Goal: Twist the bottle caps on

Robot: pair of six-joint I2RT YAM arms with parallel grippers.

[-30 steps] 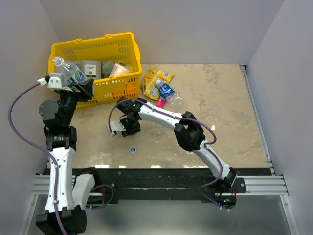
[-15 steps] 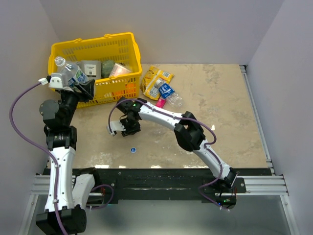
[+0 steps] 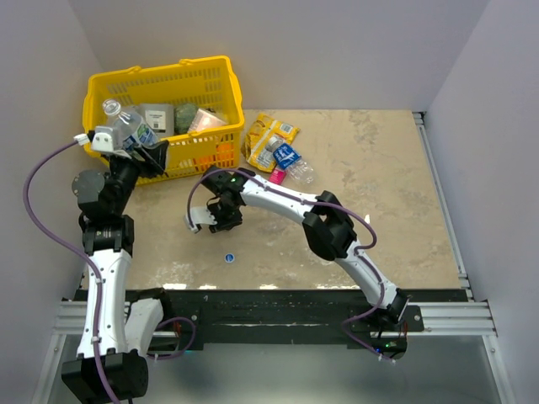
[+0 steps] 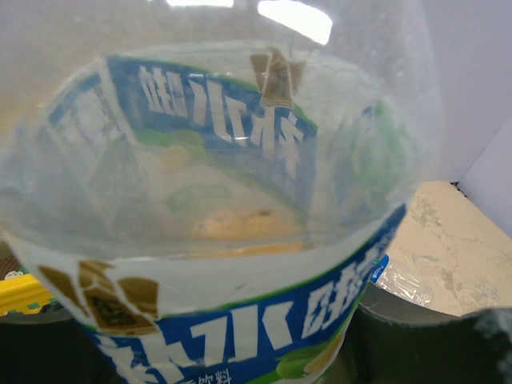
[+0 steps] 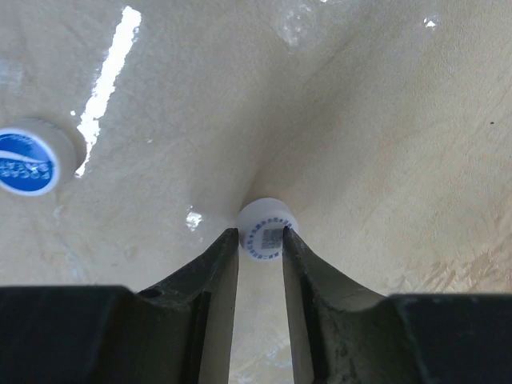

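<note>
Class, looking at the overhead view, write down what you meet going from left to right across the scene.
held bottle → blue cap → lying bottle → rail at the table's right edge. The basket, the packets and the right claw overlap these, so they are left out.

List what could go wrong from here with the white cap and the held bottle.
1. The right gripper meets the white cap only at its fingertips, so the cap may squirt out.
2. The left gripper holds the bottle tilted, with its neck pointing away from the cap, so threading may start crooked.
</note>
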